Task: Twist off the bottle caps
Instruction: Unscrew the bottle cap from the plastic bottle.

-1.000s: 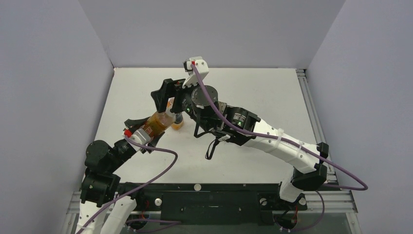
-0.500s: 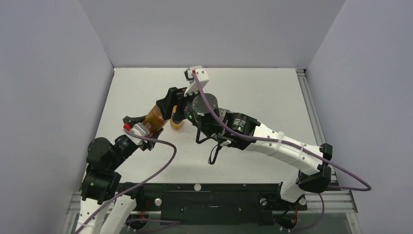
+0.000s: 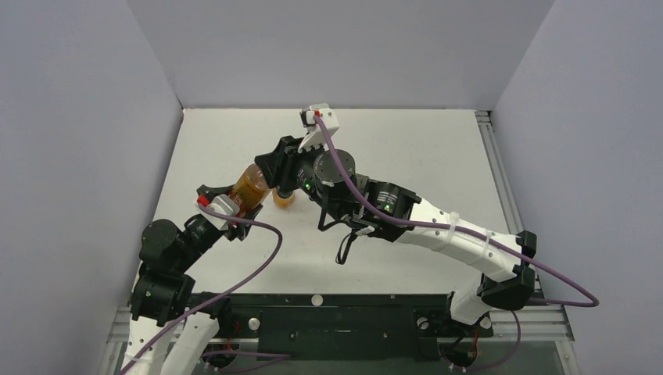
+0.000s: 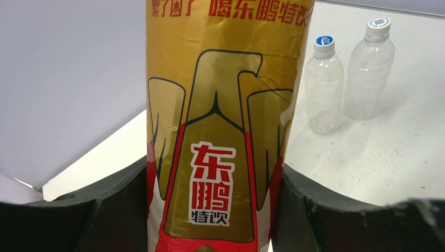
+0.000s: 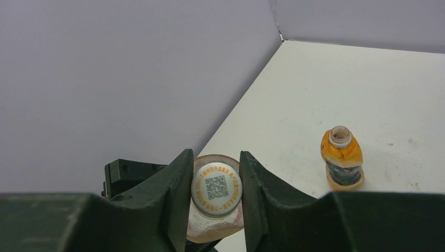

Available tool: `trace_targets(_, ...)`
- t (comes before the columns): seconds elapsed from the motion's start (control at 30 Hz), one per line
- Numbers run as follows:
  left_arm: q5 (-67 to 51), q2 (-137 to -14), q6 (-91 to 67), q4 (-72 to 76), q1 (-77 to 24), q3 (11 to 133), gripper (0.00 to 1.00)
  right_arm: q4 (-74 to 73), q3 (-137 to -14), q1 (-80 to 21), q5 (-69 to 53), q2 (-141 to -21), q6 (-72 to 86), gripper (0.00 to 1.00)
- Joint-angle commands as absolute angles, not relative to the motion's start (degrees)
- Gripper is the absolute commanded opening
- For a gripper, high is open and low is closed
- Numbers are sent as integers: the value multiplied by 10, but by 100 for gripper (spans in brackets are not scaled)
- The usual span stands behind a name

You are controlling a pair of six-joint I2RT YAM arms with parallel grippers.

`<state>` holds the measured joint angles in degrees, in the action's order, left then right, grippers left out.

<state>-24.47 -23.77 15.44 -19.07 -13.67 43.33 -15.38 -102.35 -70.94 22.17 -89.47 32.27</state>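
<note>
My left gripper [image 4: 215,215] is shut on a reddish-brown bottle [image 4: 223,105] with a gold and red label, its jaws pressed against both sides. In the top view the bottle [image 3: 250,186] is tilted up and to the right, above the table. My right gripper [image 5: 216,176] is shut on this bottle's white cap [image 5: 216,191], which carries a printed code. The right gripper [image 3: 271,167] meets the bottle's neck from the right. An orange bottle [image 5: 342,157] with a dark label stands uncapped on the table.
Two clear bottles stand upright on the table beyond the held one: one [image 4: 324,89] with a blue cap [image 4: 324,41], the other [image 4: 369,73] with a white cap [image 4: 379,23]. In the top view the orange bottle [image 3: 284,200] sits just below the right gripper. A grey wall runs close on the left.
My right gripper closed on the white cap. The left gripper kept its hold while the bottle tipped slightly more upright.
</note>
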Motion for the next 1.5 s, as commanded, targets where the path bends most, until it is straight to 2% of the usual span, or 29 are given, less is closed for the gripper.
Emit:
trace_targets(0.0, -240, -245, 138, -162, -134, 459, 0, -128, -1030, -706, 229, -872, 322, 26)
trace_targets(0.2, -262, -258, 72, -162, -133, 482, 0, -131, -1034, -706, 226, -870, 310, 15)
trace_targets(0.43, -428, -274, -66, -150, -133, 507, 0, -91, -997, -703, 126, -825, 233, 0)
trace_targets(0.57, -509, -269, -164, -86, -133, 496, 0, -78, -976, -694, 31, -787, 204, 0)
trace_targets(0.73, -569, -278, -231, -54, -133, 506, 0, -41, -941, -686, -161, -753, 168, 0)
trace_targets(0.93, -634, -290, -265, -48, -134, 517, 0, -58, -949, -674, -230, -745, 144, 0)
trace_targets(0.97, -635, -290, -264, -48, -133, 517, 0, -59, -950, -672, -231, -746, 144, 3)
trace_targets(1.1, -622, -290, -254, -47, -133, 521, 0, -45, -940, -671, -189, -743, 159, 45)
trace_targets(1.13, -601, -288, -242, -51, -133, 521, 0, -29, -931, -671, -181, -741, 171, 52)
trace_targets(1.27, -460, -267, -159, -82, -133, 514, 0, -6, -920, -683, -57, -730, 203, 60)
trace_targets(1.4, -353, -257, -76, -91, -133, 495, 0, -11, -945, -747, 164, -747, 162, 62)
trace_targets(1.47, -334, -254, -41, -94, -134, 485, 0, -55, -998, -772, 224, -780, 147, 62)
